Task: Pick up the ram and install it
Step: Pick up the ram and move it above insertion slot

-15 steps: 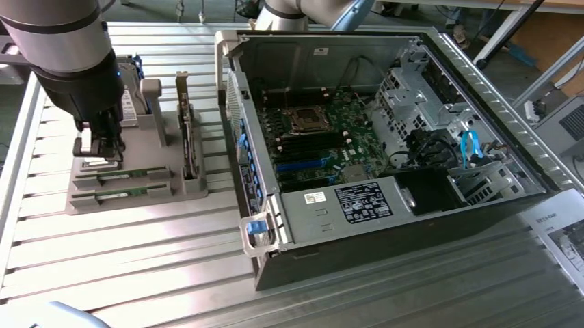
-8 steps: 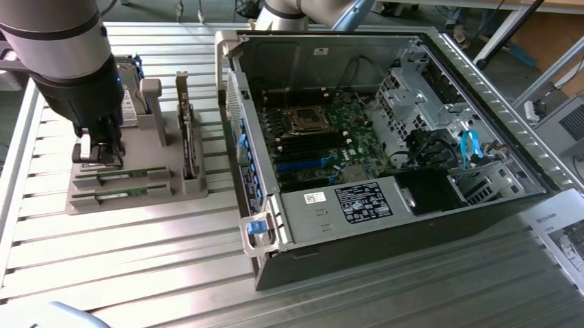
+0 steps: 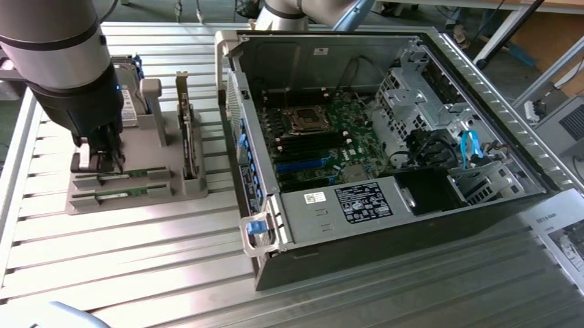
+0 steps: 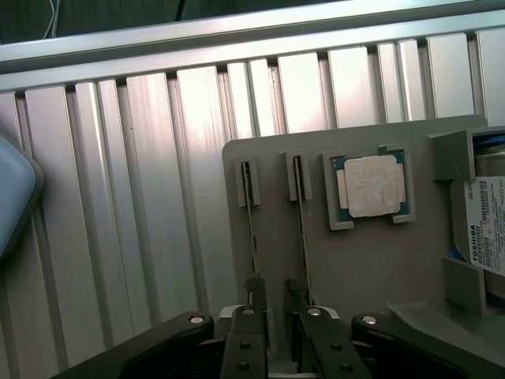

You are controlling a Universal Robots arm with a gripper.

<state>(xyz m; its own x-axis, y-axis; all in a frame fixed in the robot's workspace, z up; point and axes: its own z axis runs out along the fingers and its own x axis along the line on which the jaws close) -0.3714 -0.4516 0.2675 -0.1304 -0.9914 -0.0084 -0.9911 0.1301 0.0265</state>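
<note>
Two thin green ram sticks lie in the slots of a grey holder [image 3: 137, 188] at the exterior view's left; the nearer ram [image 3: 117, 199] and the farther ram [image 3: 123, 179] lie side by side. In the wrist view both show edge-on: one ram [image 4: 251, 225] and the other ram [image 4: 302, 229]. My gripper [image 3: 105, 164] hangs low over the holder's end, just above the sticks. Its fingers [image 4: 255, 316] stand a narrow gap apart, and the gripper [image 4: 274, 314] is open with nothing between them, its gap lined up between the two sticks.
The holder also carries a square silver-topped processor [image 4: 371, 185], a labelled hard drive [image 4: 483, 217] and an upright expansion card [image 3: 187, 147]. An open computer case [image 3: 365, 225] with its motherboard [image 3: 319, 137] lies at the exterior view's right on the ribbed aluminium table [image 3: 137, 260].
</note>
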